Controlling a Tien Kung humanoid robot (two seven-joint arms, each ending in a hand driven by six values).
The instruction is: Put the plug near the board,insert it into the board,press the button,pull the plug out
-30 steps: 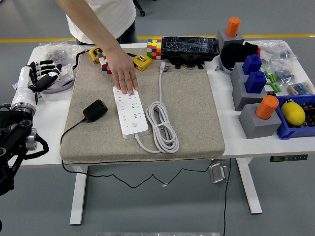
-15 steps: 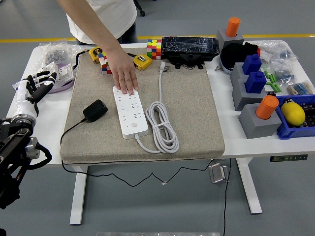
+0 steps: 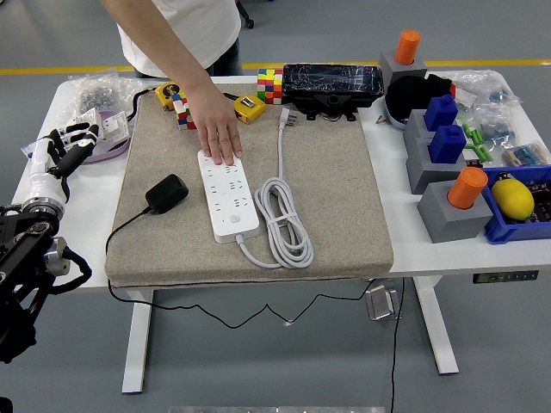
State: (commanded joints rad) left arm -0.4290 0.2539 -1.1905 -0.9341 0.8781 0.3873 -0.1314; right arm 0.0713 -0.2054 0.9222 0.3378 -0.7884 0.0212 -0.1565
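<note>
A white power strip [image 3: 227, 193] lies on the grey mat [image 3: 344, 189], its white cord [image 3: 284, 219] coiled to its right. A person's hand [image 3: 218, 135] presses down on the strip's far end. A black plug adapter [image 3: 166, 194] with a thin black cable lies on the mat left of the strip. My left hand [image 3: 62, 151] hovers over the table's left edge, fingers spread and empty, well left of the plug. My right hand is out of view.
Colour cubes [image 3: 270, 84], yellow tape measures [image 3: 250, 107] and a black device [image 3: 332, 84] lie at the back. Grey blocks with blue and orange pegs [image 3: 448, 172] and a blue bin with a lemon [image 3: 513, 198] stand at right. Bags [image 3: 99, 90] sit at back left.
My left hand has drawn back left and lower toward the table's left edge, then stayed nearly still. The person's hand has stayed on the strip.
</note>
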